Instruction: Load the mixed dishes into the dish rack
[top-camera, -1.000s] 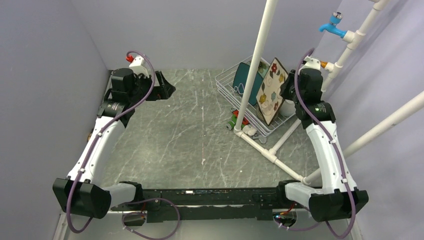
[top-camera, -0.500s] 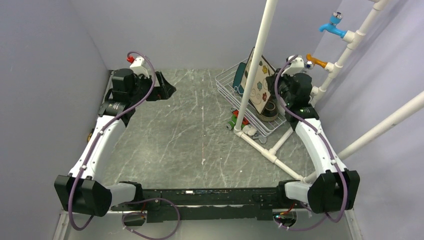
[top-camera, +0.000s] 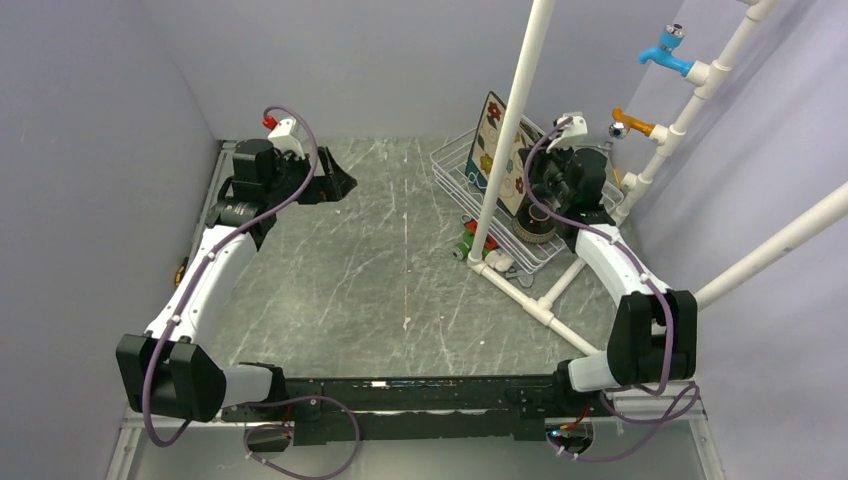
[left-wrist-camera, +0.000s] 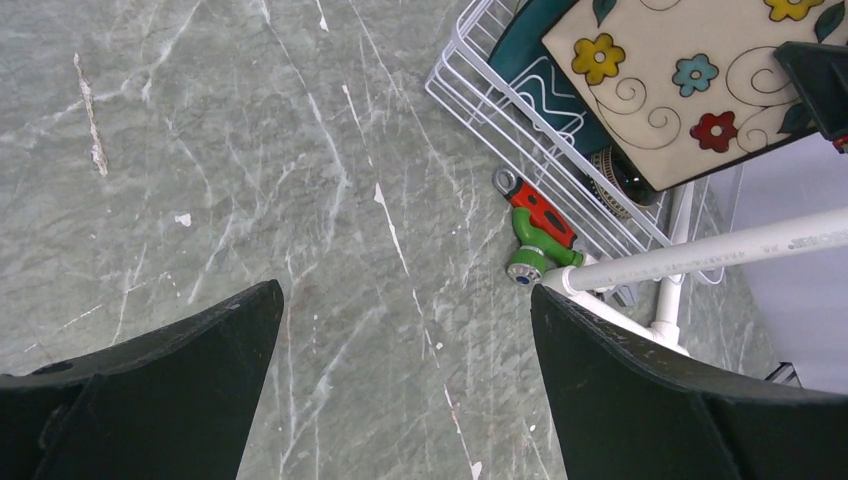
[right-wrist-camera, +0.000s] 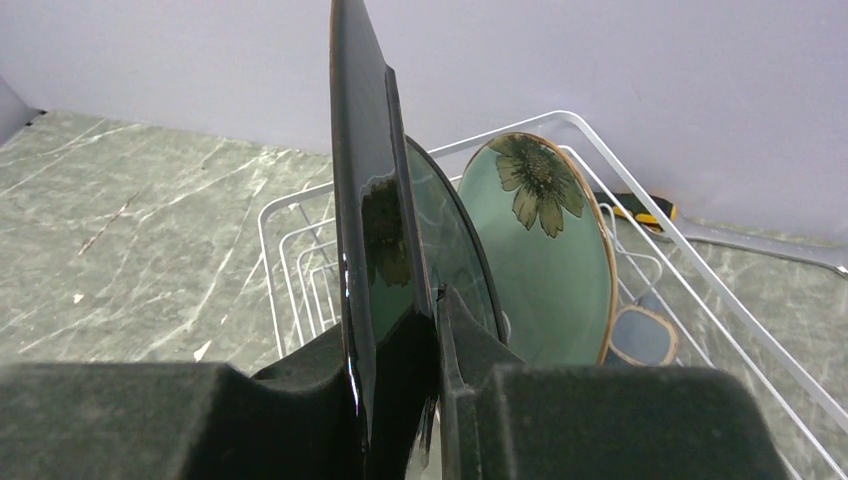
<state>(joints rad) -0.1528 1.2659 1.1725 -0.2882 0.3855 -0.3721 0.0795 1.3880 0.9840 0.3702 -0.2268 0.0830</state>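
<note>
Cream flowered square plate (top-camera: 497, 150), glossy dark back, is held upright on edge over dish rack (top-camera: 447, 165), clamped by right hand (right-wrist-camera: 435, 320); left hand (left-wrist-camera: 402, 295) is spread wide, empty.

Pale lilac walls (top-camera: 350, 60) enclose my grey-green marbled counter (top-camera: 400, 270); a white pipe frame (top-camera: 517, 110) carries what looks like a blue tap (top-camera: 663, 55).

Round plate (right-wrist-camera: 540, 250) stands in the dish rack (top-camera: 452, 172) beside a square plate (right-wrist-camera: 458, 250).
</note>
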